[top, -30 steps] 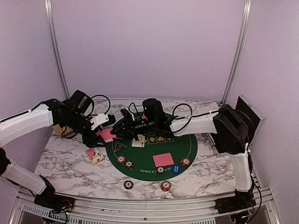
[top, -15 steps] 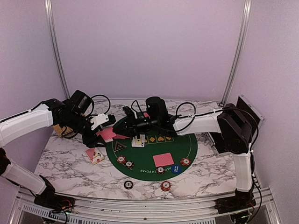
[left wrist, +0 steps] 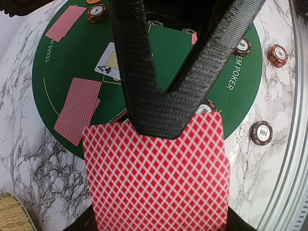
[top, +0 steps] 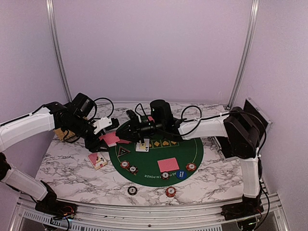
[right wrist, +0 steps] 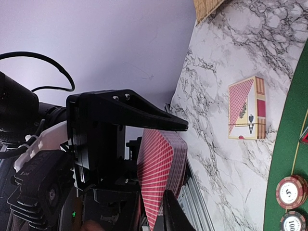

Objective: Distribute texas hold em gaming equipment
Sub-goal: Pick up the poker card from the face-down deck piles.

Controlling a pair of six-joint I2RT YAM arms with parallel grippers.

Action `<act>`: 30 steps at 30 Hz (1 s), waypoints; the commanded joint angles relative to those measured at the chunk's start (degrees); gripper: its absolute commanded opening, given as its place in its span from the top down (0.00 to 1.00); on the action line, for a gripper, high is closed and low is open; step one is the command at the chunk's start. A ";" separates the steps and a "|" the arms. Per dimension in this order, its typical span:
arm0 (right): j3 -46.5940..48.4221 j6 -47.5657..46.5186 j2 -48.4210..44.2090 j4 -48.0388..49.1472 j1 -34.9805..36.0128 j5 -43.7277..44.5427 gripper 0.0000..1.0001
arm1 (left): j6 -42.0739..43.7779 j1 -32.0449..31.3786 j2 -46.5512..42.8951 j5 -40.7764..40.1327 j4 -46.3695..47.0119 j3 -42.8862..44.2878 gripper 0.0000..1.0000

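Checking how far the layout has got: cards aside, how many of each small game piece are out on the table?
poker chips: 7
blue button: 1
triangular marker: 1
Total: 9

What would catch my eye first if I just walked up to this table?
Probably the thick deck of red diamond-backed playing cards, clamped in the left arm's black tool at the left edge of the round green felt poker mat. Next, the right arm's black tool, stretched across the mat toward that deck. Scattered on the mat lie round poker chips and single cards.
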 commanded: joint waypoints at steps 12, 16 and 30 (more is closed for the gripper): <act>2.89 -1.65 1.45 -2.16 0.94 -1.28 0.85 | -0.10 0.08 -1.14 0.87 0.20 0.16 0.98; 2.94 -1.60 0.80 -2.26 0.85 -1.24 0.93 | -0.14 0.08 -1.01 0.86 0.18 0.19 0.98; 0.11 -5.61 -5.16 -7.92 -2.76 -0.26 1.00 | -0.11 0.08 -0.84 0.53 0.18 -0.01 0.98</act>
